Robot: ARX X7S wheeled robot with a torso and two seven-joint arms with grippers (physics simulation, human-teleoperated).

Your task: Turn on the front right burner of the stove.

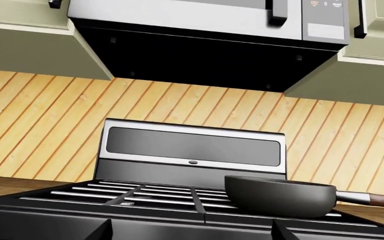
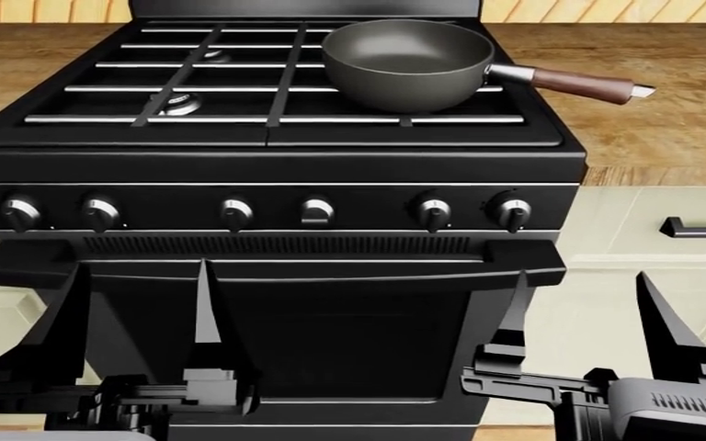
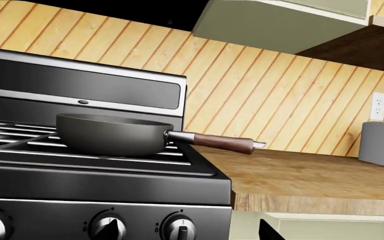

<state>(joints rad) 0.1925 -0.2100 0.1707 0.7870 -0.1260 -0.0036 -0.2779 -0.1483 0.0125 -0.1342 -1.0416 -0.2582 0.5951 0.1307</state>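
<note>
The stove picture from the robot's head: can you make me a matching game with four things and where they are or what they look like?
Things:
1. pan
2. knobs
3. left hand
4. drawer handle

Descriptions:
A. open, low in front of the oven door
B. dark, with a brown wooden handle, sitting on the grate on the stove's right side
C. black bar on the cream cabinet to the right
D. six in a row, round with silver faces

Pairs: 1-B, 2-D, 3-A, 4-C
</note>
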